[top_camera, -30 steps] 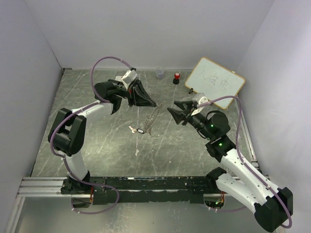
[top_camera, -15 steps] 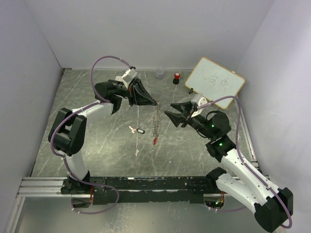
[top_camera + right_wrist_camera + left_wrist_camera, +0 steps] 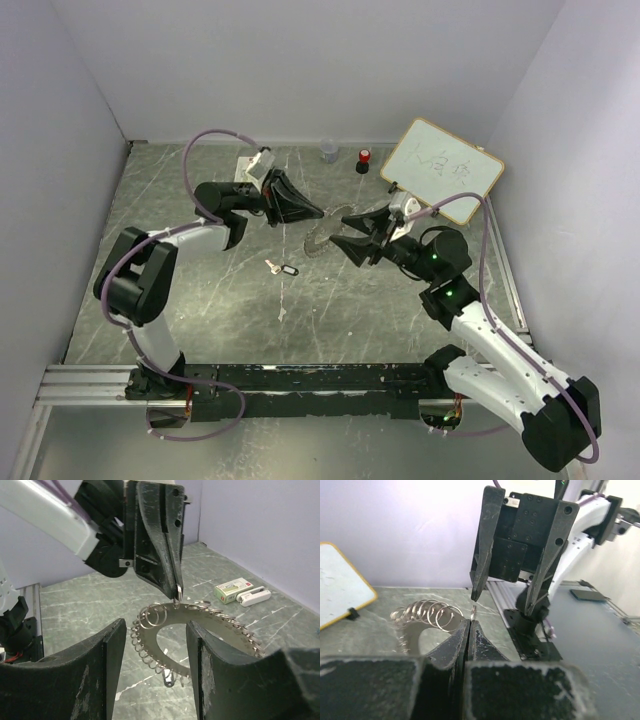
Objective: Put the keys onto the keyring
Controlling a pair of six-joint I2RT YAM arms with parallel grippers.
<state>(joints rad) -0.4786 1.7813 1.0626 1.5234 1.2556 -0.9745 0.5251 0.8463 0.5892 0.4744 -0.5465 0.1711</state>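
Note:
The keyring (image 3: 318,242) is a flat grey toothed ring edged with small wire loops. It hangs tilted above the table. My left gripper (image 3: 319,213) is shut on one small loop at its rim (image 3: 472,612). In the right wrist view the keyring (image 3: 220,625) lies just beyond my right gripper (image 3: 155,642), which is open and holds nothing, its fingers (image 3: 112,655) on either side of the ring's near edge. The black key tag lies on the table beyond that edge. On the table to the left lies a key with a black tag (image 3: 289,268), and a small silver piece (image 3: 269,265) beside it.
A whiteboard (image 3: 443,170) leans at the back right. A red-topped small cylinder (image 3: 364,160) and a clear cup (image 3: 329,151) stand by the back wall. A green-and-white box (image 3: 234,589) and a white case (image 3: 254,596) lie behind the left arm.
The keyring hung straight down before; now it is swung up and tilted between the grippers. My right gripper has moved left up to it and opened wider. The left gripper has barely shifted.

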